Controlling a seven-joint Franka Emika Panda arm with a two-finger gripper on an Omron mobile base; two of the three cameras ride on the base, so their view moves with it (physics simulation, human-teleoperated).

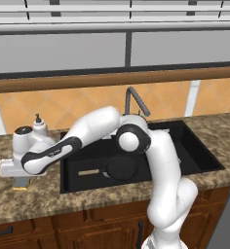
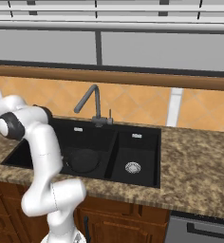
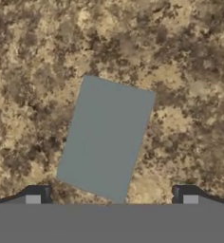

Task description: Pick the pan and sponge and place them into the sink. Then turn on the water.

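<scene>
The speckled brown granite counter [image 1: 219, 131] runs across the kitchen, with orange tiled wall [image 2: 133, 102] behind it and wooden cabinets [image 1: 87, 228] beneath. Set into the counter is the black double-basin sink [image 2: 147, 130], its wide basin on the left and the narrower one, with a round silver drain [image 2: 132, 167], on the right. The dark grey angular faucet [image 2: 91, 97] stands at the back rim, spout reaching out over the wide basin.

The white arm [image 1: 163, 165] rises in front of the sink and bends left across it, ending over the counter to the left of the sink. The pan [image 1: 121, 168] lies flat on the floor of the wide basin, its tan wooden handle [image 1: 88, 172] pointing left. A white soap pump bottle [image 1: 39, 125] stands on the counter behind the hand.

The gripper [image 3: 111, 195] points straight down at the counter, fingers spread wide and holding nothing. The sponge [image 3: 106, 136] lies flat on the granite directly below, grey-blue face up, a little askew between the two fingertips [image 3: 38, 194], its near corner reaching the line between them. From the left base camera its yellow edge [image 1: 21, 183] peeks out under the hand.
</scene>
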